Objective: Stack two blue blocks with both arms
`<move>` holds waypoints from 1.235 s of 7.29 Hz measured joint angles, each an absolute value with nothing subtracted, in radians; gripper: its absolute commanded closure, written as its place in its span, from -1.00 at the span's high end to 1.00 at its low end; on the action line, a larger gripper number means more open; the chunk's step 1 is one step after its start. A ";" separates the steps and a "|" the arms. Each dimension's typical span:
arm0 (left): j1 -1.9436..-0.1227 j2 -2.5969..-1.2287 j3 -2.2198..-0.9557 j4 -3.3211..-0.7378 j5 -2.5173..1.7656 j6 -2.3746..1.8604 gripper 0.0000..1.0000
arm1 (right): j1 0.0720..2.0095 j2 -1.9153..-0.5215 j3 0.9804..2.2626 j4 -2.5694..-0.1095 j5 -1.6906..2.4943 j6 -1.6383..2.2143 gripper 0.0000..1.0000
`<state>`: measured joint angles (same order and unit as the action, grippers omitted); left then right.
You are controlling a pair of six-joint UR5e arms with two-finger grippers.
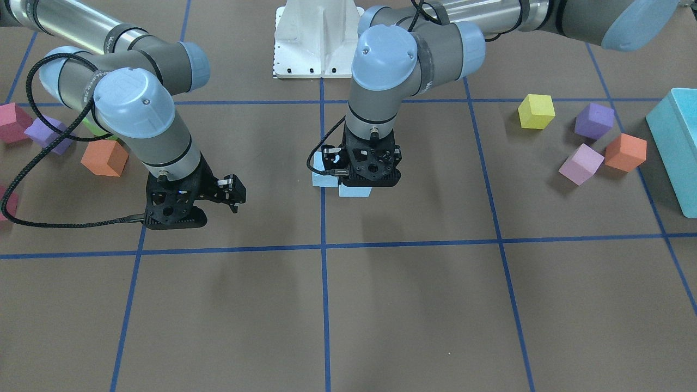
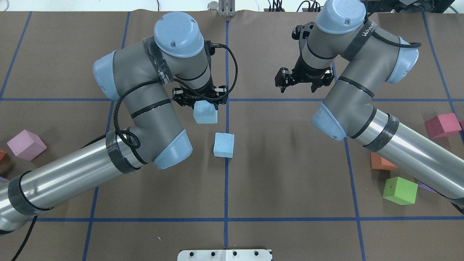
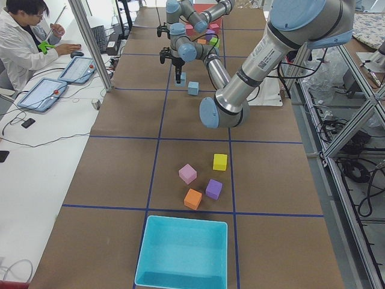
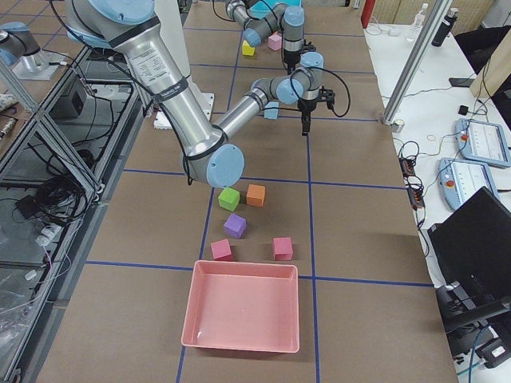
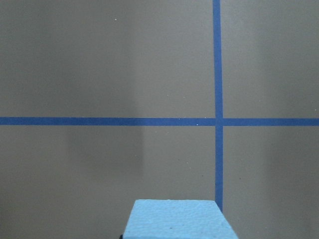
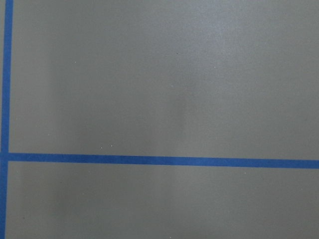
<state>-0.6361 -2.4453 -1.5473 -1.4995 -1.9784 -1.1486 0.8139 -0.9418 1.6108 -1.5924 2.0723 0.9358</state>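
My left gripper (image 2: 204, 107) is shut on one pale blue block (image 2: 205, 114) and holds it above the table, just left of the centre line. That block fills the bottom edge of the left wrist view (image 5: 177, 220) and shows under the gripper in the front view (image 1: 355, 190). The other blue block (image 2: 223, 145) lies on the table close by, nearer the robot and on the centre line (image 1: 324, 179). My right gripper (image 2: 303, 80) hangs empty over bare table further right. It is wide open.
Yellow (image 1: 536, 111), purple (image 1: 593, 121), orange (image 1: 625, 152) and lilac (image 1: 581, 164) cubes lie on my left side by a turquoise box (image 1: 675, 141). Red (image 2: 442, 125), orange (image 2: 382, 163) and green (image 2: 400, 190) cubes lie under the right arm. A pink tray (image 4: 243, 315) stands beyond them.
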 measured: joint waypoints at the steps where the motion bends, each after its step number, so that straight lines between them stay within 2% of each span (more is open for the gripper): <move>1: -0.619 -2.451 -1.548 -1.492 -1.968 -1.161 0.32 | 0.814 -0.942 1.611 -1.592 2.072 0.936 1.00; 6: -0.557 -2.459 -1.546 -1.483 -1.962 -1.179 0.34 | 0.815 -0.943 1.612 -1.592 2.072 0.936 1.00; 9: -0.548 -2.459 -1.545 -1.487 -1.962 -1.179 0.52 | 0.815 -0.943 1.612 -1.592 2.072 0.936 1.00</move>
<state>-0.5483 -2.4590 -1.5448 -1.4868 -1.9620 -1.1787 0.8145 -0.9431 1.6122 -1.5923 2.0724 0.9357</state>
